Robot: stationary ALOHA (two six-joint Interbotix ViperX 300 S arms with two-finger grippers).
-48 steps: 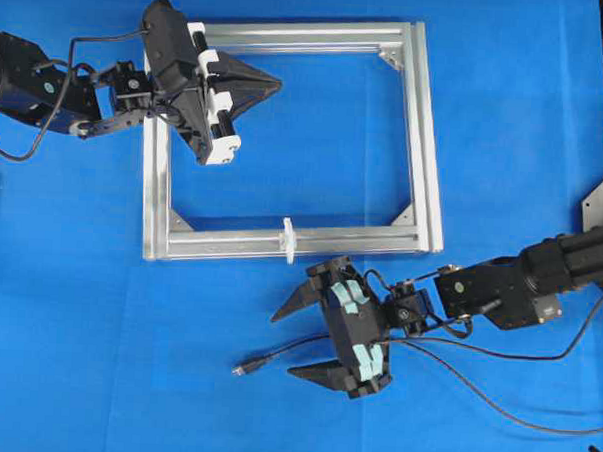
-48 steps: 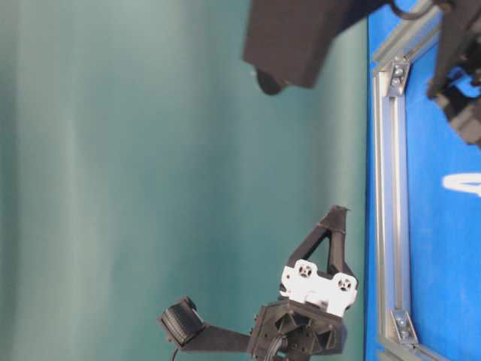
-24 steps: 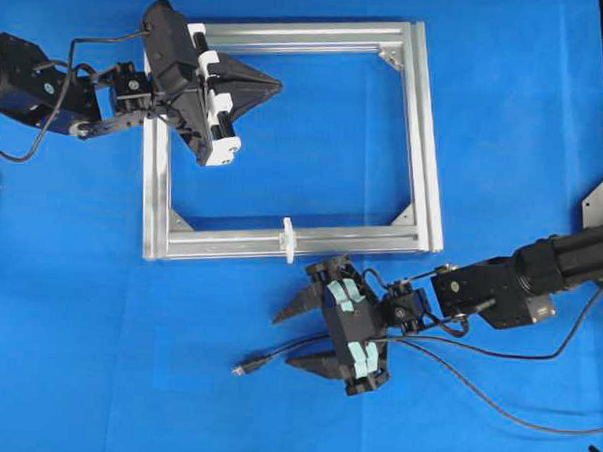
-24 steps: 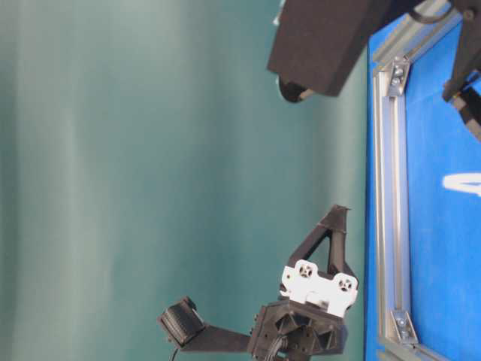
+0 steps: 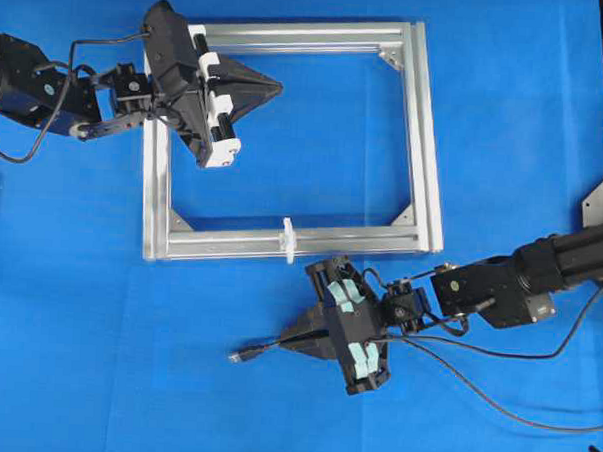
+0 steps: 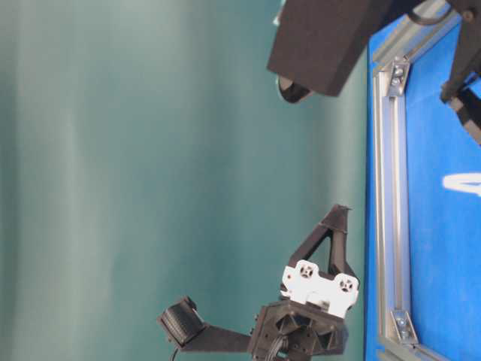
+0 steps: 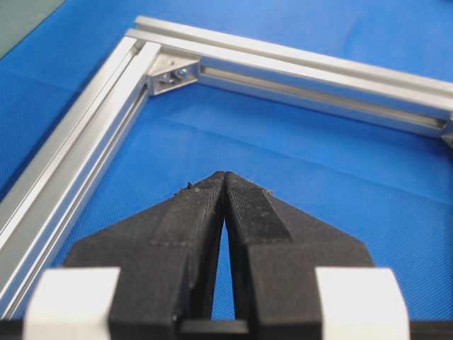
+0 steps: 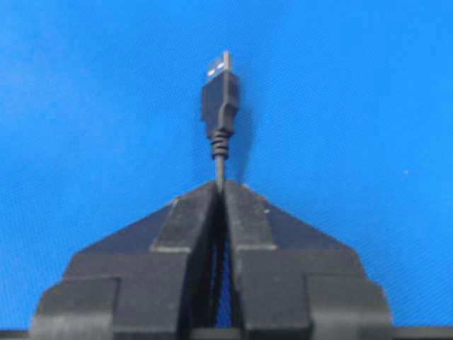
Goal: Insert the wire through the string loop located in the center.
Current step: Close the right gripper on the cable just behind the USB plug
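The left gripper [image 5: 273, 84] hangs over the aluminium frame [image 5: 425, 141], fingers pressed together on nothing (parked clear, I judge). The string loop [image 5: 289, 239] stands on the frame's near rail, just beyond the right gripper [image 5: 284, 342]. Its fingers [image 8: 190, 221] clamp the wire [image 8: 220, 170] behind the plug [image 8: 220, 95], which pokes out past the fingertips, free to lead through.

My overhead camera looks straight down on the frame [image 5: 420, 141], my table-level one, turned sideways, sights along its rail, my left wrist view looks close past its fingertips [image 7: 212, 191] into a frame corner, my right wrist view close onto blue cloth [image 8: 85, 85]
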